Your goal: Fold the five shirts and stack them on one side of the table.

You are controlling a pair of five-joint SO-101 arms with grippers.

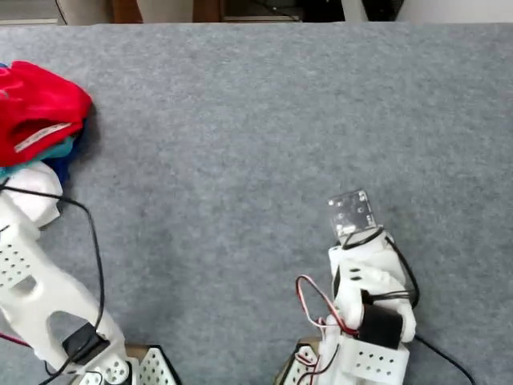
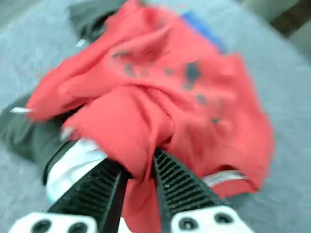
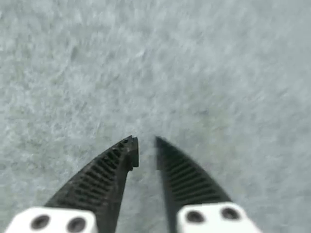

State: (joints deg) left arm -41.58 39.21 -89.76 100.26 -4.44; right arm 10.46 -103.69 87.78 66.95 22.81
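A crumpled red shirt (image 1: 40, 108) tops a heap of shirts at the table's left edge, with teal cloth (image 1: 58, 150) and blue cloth (image 1: 61, 168) showing under it. In the left wrist view my left gripper (image 2: 140, 167) is shut on a fold of the red shirt (image 2: 194, 97); a dark shirt (image 2: 29, 133), white cloth (image 2: 73, 165) and a blue edge (image 2: 204, 29) lie beneath. The left arm (image 1: 36, 289) stands at the front left. My right gripper (image 3: 146, 144) hovers over bare grey table near the front, its tips almost together with nothing between them.
Grey felt table (image 1: 264, 120) spreads wide between the heap and the right arm (image 1: 365, 297). A black cable (image 1: 94, 241) loops over the left arm. Furniture legs stand beyond the far edge.
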